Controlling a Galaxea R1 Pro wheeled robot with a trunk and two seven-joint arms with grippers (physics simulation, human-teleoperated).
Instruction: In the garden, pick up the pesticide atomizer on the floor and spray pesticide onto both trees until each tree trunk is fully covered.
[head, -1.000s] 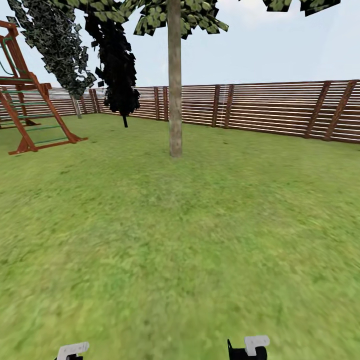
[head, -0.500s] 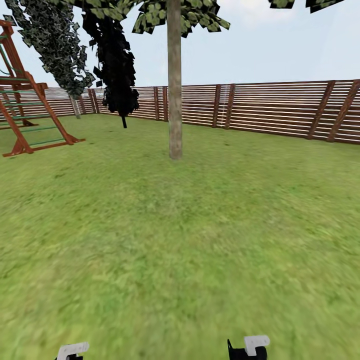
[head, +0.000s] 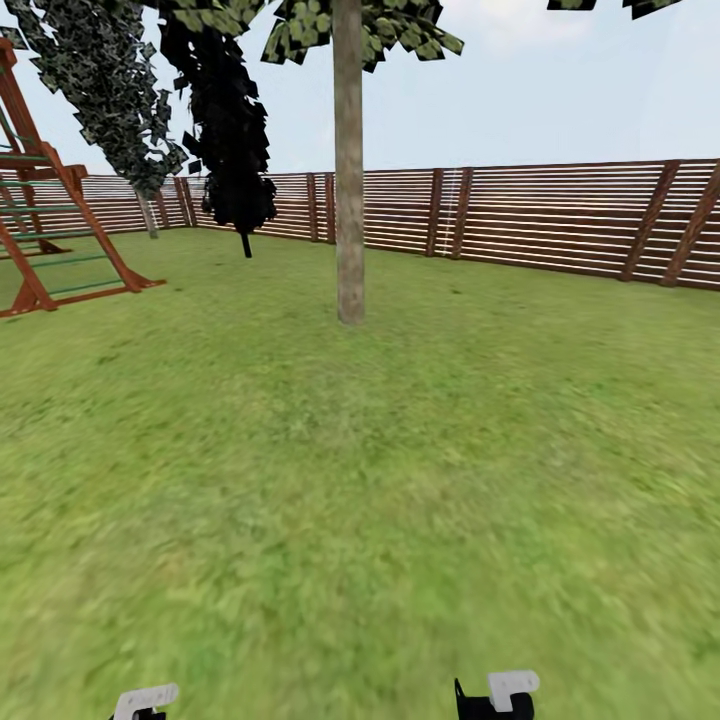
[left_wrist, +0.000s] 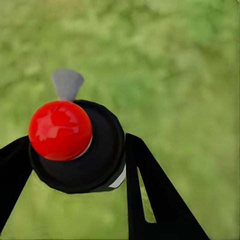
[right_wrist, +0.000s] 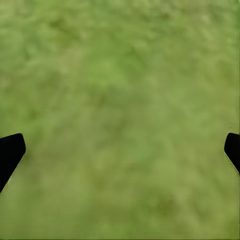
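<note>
In the head view, a trunk (head: 349, 170) stands at upper middle on the grass (head: 360, 480), well apart. In the left wrist view, the left gripper (left_wrist: 75, 160) hugs the bottle (left_wrist: 75, 145), ready to spray. In the right wrist view, the right gripper (right_wrist: 120, 150) is wide, holding nothing.

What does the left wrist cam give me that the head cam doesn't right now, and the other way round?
Left wrist: the pesticide atomizer, red top toward the camera, clamped between the left pincer's black fingers.

Head: the tree trunk straight ahead across the lawn, the slatted fence behind it, a near-black tree and a wooden climbing frame to the left. At the bottom edge, pale parts of both arms.

Both: green grass beneath the robot.
</note>
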